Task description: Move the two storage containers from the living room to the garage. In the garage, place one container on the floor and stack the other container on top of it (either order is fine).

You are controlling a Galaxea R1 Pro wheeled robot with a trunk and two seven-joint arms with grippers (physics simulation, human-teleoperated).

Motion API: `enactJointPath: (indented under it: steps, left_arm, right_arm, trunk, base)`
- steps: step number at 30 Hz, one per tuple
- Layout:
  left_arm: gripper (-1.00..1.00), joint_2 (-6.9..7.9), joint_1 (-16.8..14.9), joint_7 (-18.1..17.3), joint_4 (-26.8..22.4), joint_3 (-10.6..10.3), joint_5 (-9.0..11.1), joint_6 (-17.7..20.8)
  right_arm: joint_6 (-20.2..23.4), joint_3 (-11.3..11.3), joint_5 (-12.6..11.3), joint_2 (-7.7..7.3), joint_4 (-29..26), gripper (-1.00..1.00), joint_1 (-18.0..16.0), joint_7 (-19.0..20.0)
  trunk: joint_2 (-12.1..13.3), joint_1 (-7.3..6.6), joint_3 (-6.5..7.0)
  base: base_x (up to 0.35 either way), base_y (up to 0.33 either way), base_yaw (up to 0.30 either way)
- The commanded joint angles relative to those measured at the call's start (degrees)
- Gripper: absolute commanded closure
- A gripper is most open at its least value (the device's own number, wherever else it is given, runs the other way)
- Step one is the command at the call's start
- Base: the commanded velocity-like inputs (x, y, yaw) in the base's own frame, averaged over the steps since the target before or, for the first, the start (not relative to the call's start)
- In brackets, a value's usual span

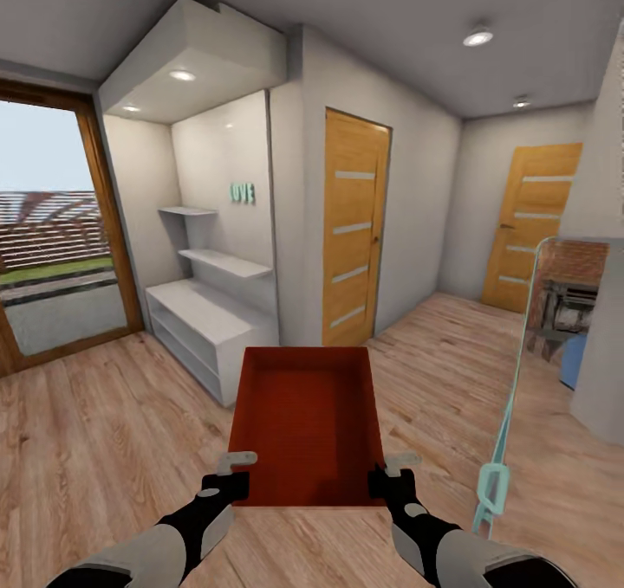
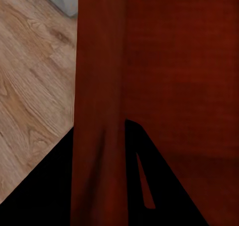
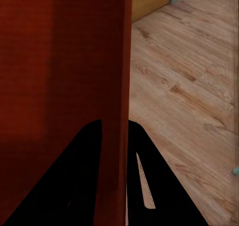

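A home interior, seemingly a living room opening into a hallway. Light wood plank floor (image 1: 104, 415) runs under and around the grippers. Ahead and to their left stands a white built-in shelf unit (image 1: 212, 311) bearing decorative "LOVE" letters (image 1: 242, 193); farther left, a wood-framed glass patio door (image 1: 52, 233). Two wooden interior doors (image 1: 354, 229) lie ahead and to the right, beneath recessed ceiling lights (image 1: 477, 38).

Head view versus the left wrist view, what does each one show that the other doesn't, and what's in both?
Head view alone: both arms, the left hand and right hand holding the orange-red storage container by its near corners, two wooden doors, white shelving and a glass door.

Left wrist view alone: a close look at the container's thin side wall running between the dark fingers.

Both: the container and the light wood plank floor.
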Motion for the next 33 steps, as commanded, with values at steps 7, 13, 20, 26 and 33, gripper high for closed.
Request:
enactJointPath:
  steps: [7,13,20,26,33]
  left_arm:
    - [1.00,0.02,-0.04,0.60,0.20,3.29,0.69,-0.28]
    - [1.00,0.02,-0.04,0.60,0.20,3.29,0.69,-0.28]
    - [1.00,0.04,-0.04,0.60,0.20,3.29,0.69,-0.28]
    - [1.00,0.04,-0.04,0.60,0.20,3.29,0.69,-0.28]
    - [1.00,0.03,-0.04,0.60,0.20,3.29,0.69,-0.28]
  right_arm:
    - [-0.47,0.84,-1.43,0.03,0.05,1.00,-0.04,-0.17]
    - [-0.47,0.84,-1.39,0.03,0.05,1.00,-0.03,-0.17]
    - [-0.47,0.84,-1.36,0.03,0.06,1.00,-0.05,-0.17]
    - [-0.47,0.84,-1.36,0.03,0.06,1.00,-0.04,-0.17]
    - [-0.47,0.84,-1.36,0.03,0.06,1.00,-0.06,-0.17]
  trunk:
    - [-0.04,0.05,-0.02]
    - [-0.04,0.05,-0.02]
    - [-0.04,0.05,-0.02]
    - [-0.04,0.05,-0.02]
    - [-0.04,0.05,-0.02]
  base:
    - [0.322,0.124,-0.269]
    - [0.322,0.136,-0.273]
    - [0.322,0.137,-0.274]
    - [0.322,0.139,-0.273]
    - [0.322,0.142,-0.244]
